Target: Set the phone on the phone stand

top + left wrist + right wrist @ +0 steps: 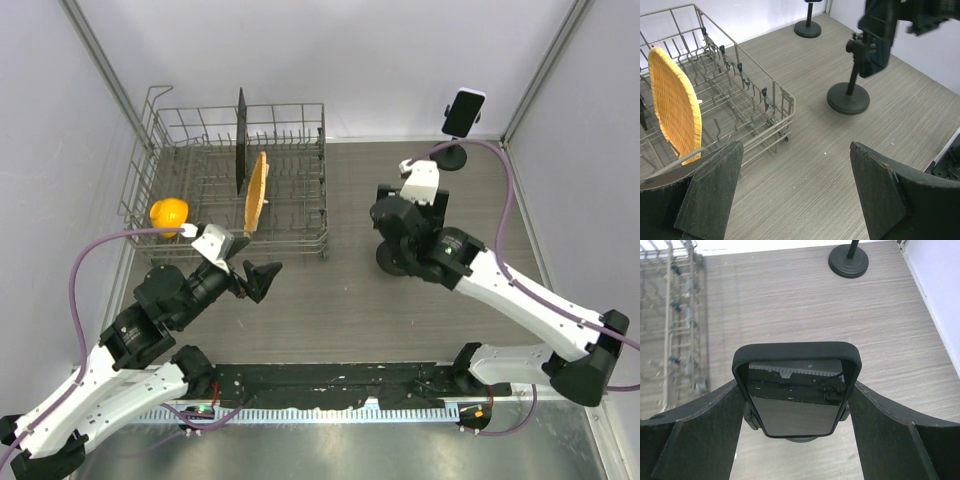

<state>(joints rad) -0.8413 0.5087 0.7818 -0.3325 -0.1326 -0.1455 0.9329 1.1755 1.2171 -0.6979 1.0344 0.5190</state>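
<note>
Right jaws hold the phone (797, 400) by its sides — set it softly on the stand (848, 99), then let go. Left jaws wide open, empty.

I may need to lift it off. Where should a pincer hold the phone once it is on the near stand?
By its two long side edges, coming down from above. Once the phone stands upright in portrait on the stand, those narrow sides are free and parallel. The right pincer flanks them.
</note>
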